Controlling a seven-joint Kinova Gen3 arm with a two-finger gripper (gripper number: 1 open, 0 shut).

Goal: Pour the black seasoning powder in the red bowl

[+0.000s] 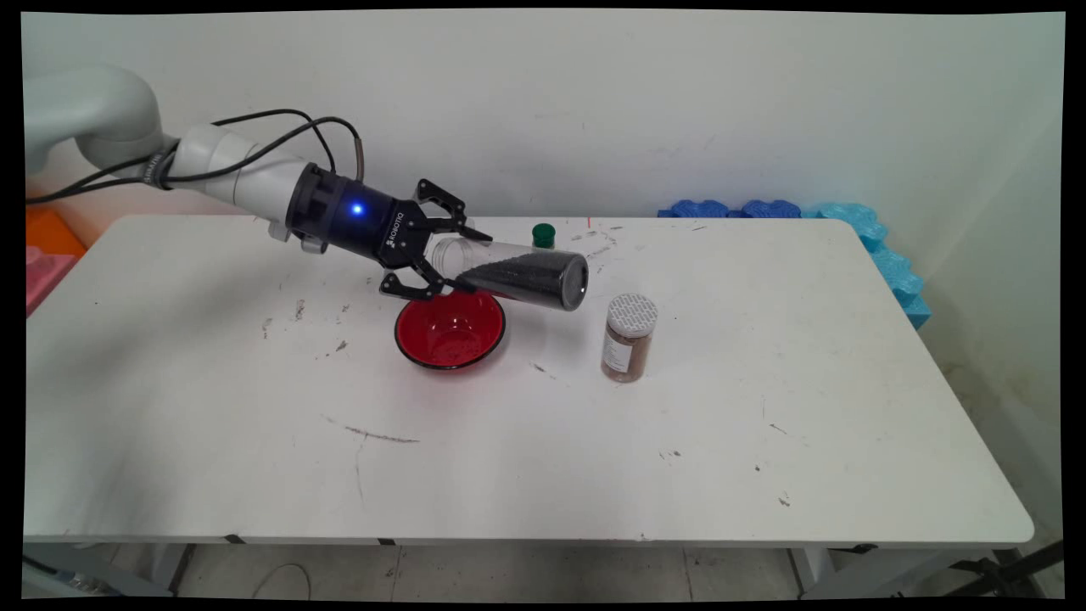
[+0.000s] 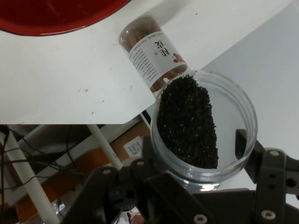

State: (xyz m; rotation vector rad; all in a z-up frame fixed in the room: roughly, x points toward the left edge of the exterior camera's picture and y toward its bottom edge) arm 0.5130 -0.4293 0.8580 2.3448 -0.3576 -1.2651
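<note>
Clear jar [image 1: 517,271] of black grains, gripped sideways by closed jaws over the red bowl [image 1: 450,329]; grains could be spilled into the bowl.

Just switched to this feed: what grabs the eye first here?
The gripper holds a clear jar of black grains tilted nearly flat, above the red bowl's far rim at mid-table. A brown spice jar stands right of the bowl, and a green cap sits behind.
</note>
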